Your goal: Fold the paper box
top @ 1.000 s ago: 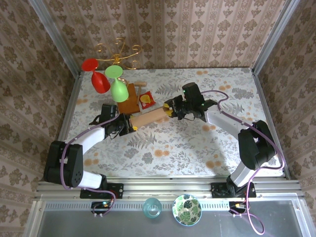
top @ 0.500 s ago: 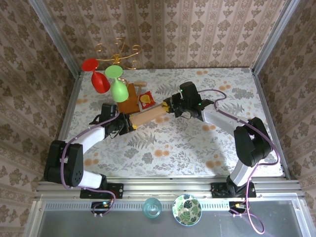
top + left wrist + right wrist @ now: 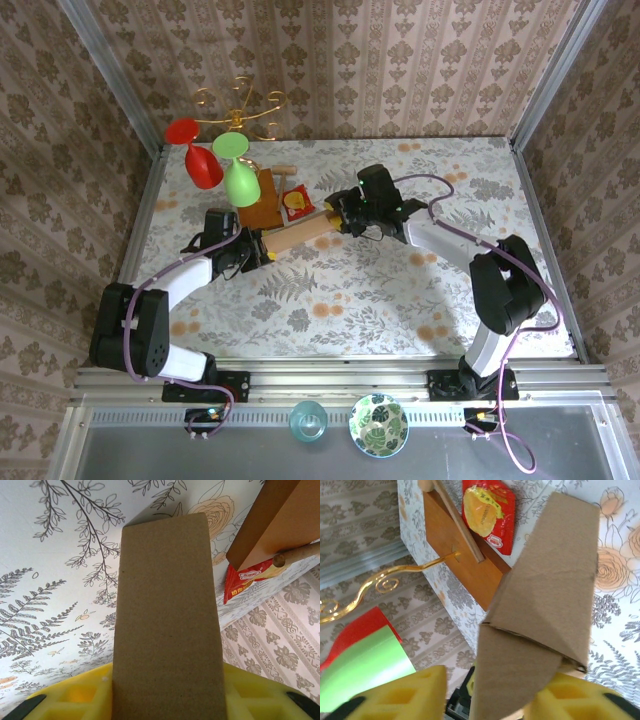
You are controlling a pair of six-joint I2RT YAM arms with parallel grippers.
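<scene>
The paper box (image 3: 300,236), folded into a long narrow brown strip, hangs slantwise over the middle of the flowered surface (image 3: 400,290), its ends carried by the two arms. The left end effector (image 3: 265,250) is clamped on the nearer, lower end; in the left wrist view the cardboard runs straight out from between its yellow pads (image 3: 75,697). The right end effector (image 3: 338,218) sits at the farther end with its jaws parted. In the right wrist view the folded cardboard lies against one yellow pad (image 3: 570,700), and a dark gap separates it from the other pad (image 3: 395,695).

Just beyond the strip a wooden block (image 3: 262,200) stands on the surface with a red snack packet (image 3: 296,203) beside it. A green glass (image 3: 238,178) and a red glass (image 3: 195,160) hang over the block from a curled gold wire stand (image 3: 240,100).
</scene>
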